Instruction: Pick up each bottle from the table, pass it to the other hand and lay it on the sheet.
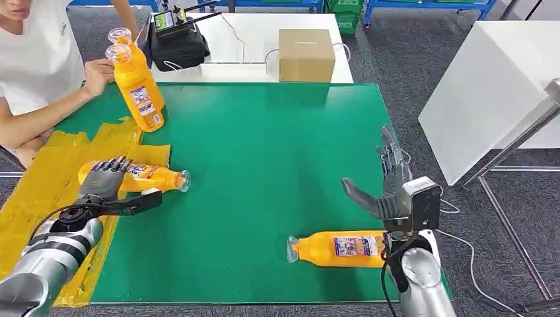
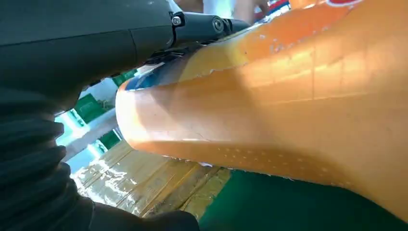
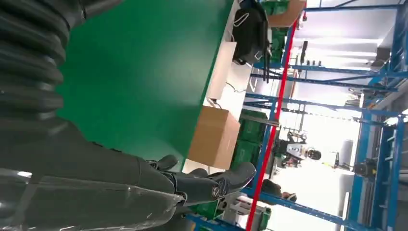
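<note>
An orange bottle [image 1: 142, 177] [image 2: 288, 96] lies on its side at the edge of the yellow sheet [image 1: 46, 178] [image 2: 144, 185], cap end out over the green mat [image 1: 264, 145]. My left hand [image 1: 109, 188] rests its fingers over this bottle, with the thumb held apart from it. A second orange bottle [image 1: 338, 249] lies near the mat's front edge. My right hand [image 1: 388, 181] hovers well above and behind it, fingers [image 3: 211, 185] spread and holding nothing. Two more orange bottles [image 1: 137, 86] stand tilted at the far left, a person's hand [image 1: 99, 71] beside them.
A person in a white shirt [image 1: 36, 53] sits at the far left corner. A cardboard box [image 1: 306, 54] [image 3: 214, 137] and a black device [image 1: 175, 43] stand on the white table behind the mat. Another white table [image 1: 489, 86] stands to the right.
</note>
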Robot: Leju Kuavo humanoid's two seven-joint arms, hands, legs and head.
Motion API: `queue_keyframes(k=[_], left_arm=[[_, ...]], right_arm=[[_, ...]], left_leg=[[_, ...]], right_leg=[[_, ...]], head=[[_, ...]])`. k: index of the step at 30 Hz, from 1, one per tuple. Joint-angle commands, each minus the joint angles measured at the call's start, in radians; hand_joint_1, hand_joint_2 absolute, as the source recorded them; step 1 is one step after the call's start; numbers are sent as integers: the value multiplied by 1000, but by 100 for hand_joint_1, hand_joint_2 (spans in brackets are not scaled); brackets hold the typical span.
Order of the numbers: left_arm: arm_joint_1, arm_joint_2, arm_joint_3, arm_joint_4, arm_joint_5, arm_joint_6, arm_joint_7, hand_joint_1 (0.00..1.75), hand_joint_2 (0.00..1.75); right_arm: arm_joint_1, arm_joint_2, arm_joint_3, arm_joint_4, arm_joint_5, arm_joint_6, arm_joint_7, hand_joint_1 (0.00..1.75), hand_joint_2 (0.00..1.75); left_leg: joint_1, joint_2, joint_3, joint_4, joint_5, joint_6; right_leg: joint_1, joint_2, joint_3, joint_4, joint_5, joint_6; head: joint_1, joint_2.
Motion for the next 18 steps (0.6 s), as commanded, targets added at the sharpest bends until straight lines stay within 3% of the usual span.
queue_keyframes(k=[1,5,10,15,16,18], left_arm=[[31,-25,2,82,29,-53,-33,0,175],[45,-38,48,42,103,-11,-132,0,175],[39,-38,51,22,121,-8,-156,0,175],[49,-1,23,-93,187,-19,-244,0,175],[58,15,7,-144,217,-42,-260,0,0],[77,47,-25,-227,270,-89,-287,0,0]], right_arm=[[-37,6,9,66,8,-2,11,0,175],[-18,2,0,49,12,-2,13,0,175],[-6,-1,-6,42,12,-2,14,0,175],[21,1,-25,16,19,-4,16,0,175],[27,2,-31,12,21,-4,17,0,175],[38,3,-37,4,24,-5,17,0,175]], left_leg=[[0,4,4,-3,-1,-2],[0,4,5,-4,-1,-3],[0,1,3,-2,0,-2],[0,-1,4,-2,-1,-3],[0,-2,3,-1,-1,-2],[0,-2,2,-1,-1,-3]], right_leg=[[-1,3,3,-3,0,0],[-1,3,4,-4,1,-1],[0,0,-2,-2,-1,-1],[0,-2,-6,-3,-3,-4],[-1,-2,-6,-1,-3,-4],[0,-2,-6,-2,-3,-4]], head=[[0,0],[0,0],[0,0],[0,0],[0,0],[0,0]])
